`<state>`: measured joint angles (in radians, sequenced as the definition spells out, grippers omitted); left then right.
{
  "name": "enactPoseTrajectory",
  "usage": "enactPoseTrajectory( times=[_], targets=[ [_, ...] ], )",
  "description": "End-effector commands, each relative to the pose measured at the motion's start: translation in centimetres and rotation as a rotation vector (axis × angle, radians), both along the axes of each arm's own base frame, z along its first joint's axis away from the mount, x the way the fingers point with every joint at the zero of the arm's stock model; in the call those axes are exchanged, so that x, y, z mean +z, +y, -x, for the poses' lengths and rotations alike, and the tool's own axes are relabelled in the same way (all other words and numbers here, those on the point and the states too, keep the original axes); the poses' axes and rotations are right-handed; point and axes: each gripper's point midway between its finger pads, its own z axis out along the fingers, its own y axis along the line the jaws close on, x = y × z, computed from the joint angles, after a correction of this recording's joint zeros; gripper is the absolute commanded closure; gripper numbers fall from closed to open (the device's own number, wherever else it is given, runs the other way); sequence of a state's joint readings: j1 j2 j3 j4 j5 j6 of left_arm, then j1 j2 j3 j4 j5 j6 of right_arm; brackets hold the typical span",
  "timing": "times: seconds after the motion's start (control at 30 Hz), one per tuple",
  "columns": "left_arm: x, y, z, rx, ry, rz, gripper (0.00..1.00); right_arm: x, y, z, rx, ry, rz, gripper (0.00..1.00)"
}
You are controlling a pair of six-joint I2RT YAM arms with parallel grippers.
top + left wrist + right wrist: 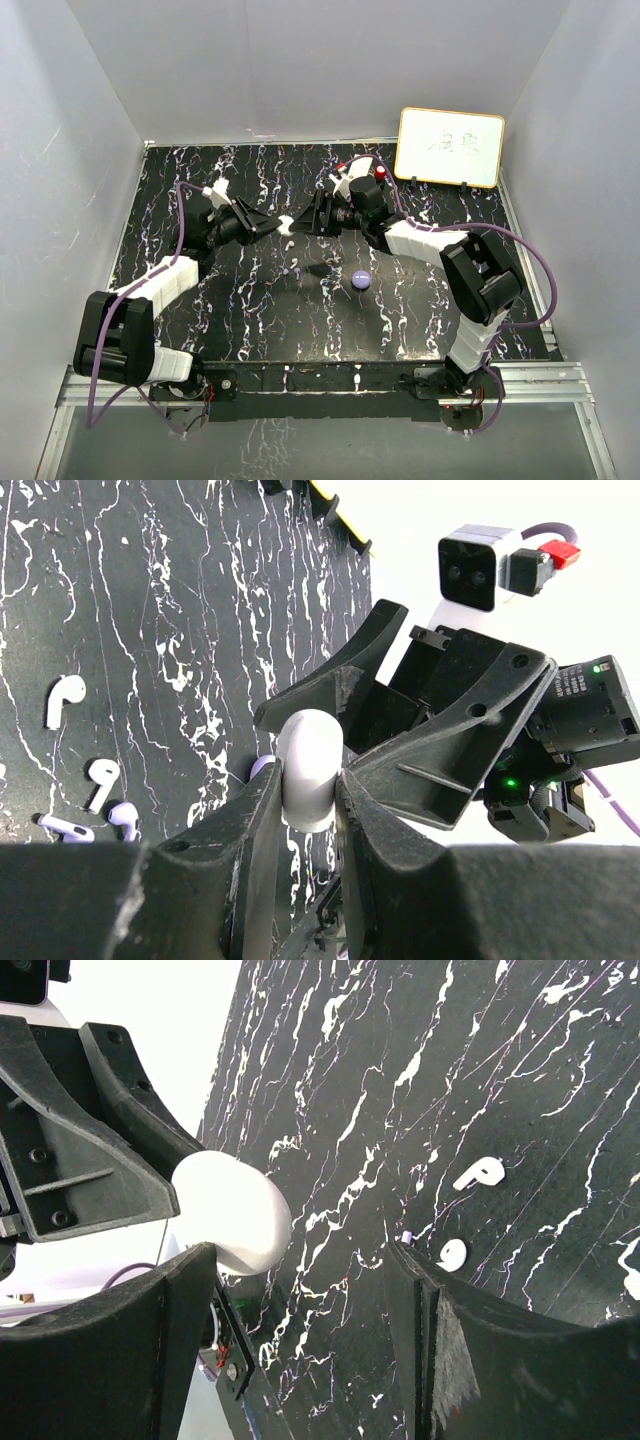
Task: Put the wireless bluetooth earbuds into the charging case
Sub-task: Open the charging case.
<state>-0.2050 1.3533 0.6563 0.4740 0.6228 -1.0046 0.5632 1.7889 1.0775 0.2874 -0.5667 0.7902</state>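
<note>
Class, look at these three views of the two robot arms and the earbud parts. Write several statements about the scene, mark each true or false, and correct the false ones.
1. The left gripper is clamped on a white case. True.
2. The right gripper is shut tight on that case. False: its jaws stand open, with the case beside one finger.
3. A purple case lies on the table. True.
4. Every earbud is already in a case. False: white earbuds and purple earbuds lie loose on the table.
5. The whiteboard stands at the far left corner. False: it stands at the far right.
</note>
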Motion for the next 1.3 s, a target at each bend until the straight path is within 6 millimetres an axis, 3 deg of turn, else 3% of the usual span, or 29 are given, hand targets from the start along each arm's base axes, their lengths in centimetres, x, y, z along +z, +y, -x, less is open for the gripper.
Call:
enactPoseTrajectory(
  times=[0.0, 0.47, 0.67, 0.83, 0.93, 1.07, 1.27],
  targets=[
    [4.0, -0.9, 0.6, -0.049, -0.107, 0.086, 1.0, -0.9, 0.2, -0.8, -0.014, -0.022, 0.018, 0.34],
    [4.8, -1.3, 1.2, -0.07, -0.132, 0.135, 1.0, -0.8, 0.4, -1.7, -0.024, -0.043, 0.044, 0.35],
    [5.2, -0.8, 0.8, -0.057, -0.153, 0.066, 1.0, -2.0, -3.9, -2.6, -0.145, -0.145, 0.301, 0.35],
    [5.5, -0.4, 0.9, -0.037, -0.179, 0.074, 1.0, -0.4, -8.5, -3.1, -0.26, -0.319, 0.517, 0.34],
    [5.2, -0.3, 1.0, -0.027, -0.17, 0.079, 1.0, -0.3, -9.7, -2.9, -0.275, -0.378, 0.572, 0.36],
    [4.8, 0.1, 1.1, -0.008, -0.172, 0.066, 1.0, -1.1, -8.8, -2.1, -0.237, -0.386, 0.576, 0.4],
    [5.2, 1.6, 1.1, 0.042, -0.188, 0.04, 1.0, -2.6, -5.1, -0.7, -0.151, -0.362, 0.559, 0.41]
  ],
)
